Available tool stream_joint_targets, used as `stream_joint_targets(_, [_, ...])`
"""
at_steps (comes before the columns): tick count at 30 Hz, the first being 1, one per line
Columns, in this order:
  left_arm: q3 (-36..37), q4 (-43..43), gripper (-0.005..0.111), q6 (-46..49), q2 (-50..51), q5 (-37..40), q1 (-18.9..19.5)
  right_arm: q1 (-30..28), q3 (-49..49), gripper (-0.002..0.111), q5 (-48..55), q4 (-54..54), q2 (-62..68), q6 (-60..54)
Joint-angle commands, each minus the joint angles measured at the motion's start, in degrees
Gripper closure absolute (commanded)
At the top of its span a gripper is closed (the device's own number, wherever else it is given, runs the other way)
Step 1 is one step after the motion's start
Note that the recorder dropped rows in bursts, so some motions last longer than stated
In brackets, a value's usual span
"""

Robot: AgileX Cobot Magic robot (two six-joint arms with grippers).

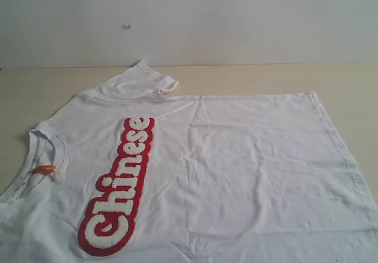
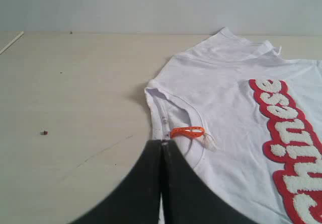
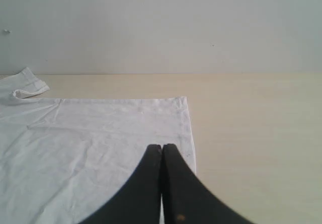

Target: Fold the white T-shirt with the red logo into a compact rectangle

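Note:
The white T-shirt (image 1: 236, 168) lies spread flat and wrinkled on the table, collar to the left and hem to the right. The red logo (image 1: 118, 186) faces up and runs across the chest. An orange tag (image 1: 44, 169) sits inside the collar. Neither gripper shows in the exterior view. In the left wrist view my left gripper (image 2: 163, 143) is shut with nothing held, its tips by the collar edge near the orange tag (image 2: 187, 132). In the right wrist view my right gripper (image 3: 162, 146) is shut and empty over the T-shirt (image 3: 90, 143) near a hem corner.
The far sleeve (image 1: 147, 80) is spread out beyond the shirt's far edge. Bare wooden table (image 2: 65, 93) lies left of the collar and also beyond the hem (image 3: 256, 133). A small brown speck (image 2: 44, 132) rests on the table. A white wall (image 1: 189, 20) stands behind.

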Motion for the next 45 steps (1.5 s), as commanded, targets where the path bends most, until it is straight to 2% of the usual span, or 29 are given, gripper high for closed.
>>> stream_joint_targets(1, [0.1,0.0,0.107,0.2,-0.2,-0.8,0.0,-0.3,-0.2,0.108,-0.8,0.0,-0.3,0.0])
stream_joint_targets(30, [0.1,0.0,0.107,0.2,-0.2,-0.9,0.0,-0.3,-0.2,0.108,-0.8,0.0,-0.3,0.0])
stream_joint_targets(32, [0.1,0.2,0.107,0.9,-0.2,-3.1,0.0,-0.3,-0.2,0.108,-0.8,0.0,-0.3,0.0])
stream_joint_targets(37, [0.1,-0.1,0.107,-0.7,-0.2,-14.6,0.0,-0.3,-0.2,0.108,-0.8,0.0,-0.3,0.0])
stream_joint_targets(39, [0.1,1.5,0.107,3.3,-0.2,-18.1,0.0,-0.3,-0.2,0.108,-0.8,0.0,-0.3,0.0])
stream_joint_targets(45, [0.1,1.7,0.107,6.2,-0.2,-19.4,0.0,-0.3,-0.2,0.108,-0.8,0.0,-0.3,0.0])
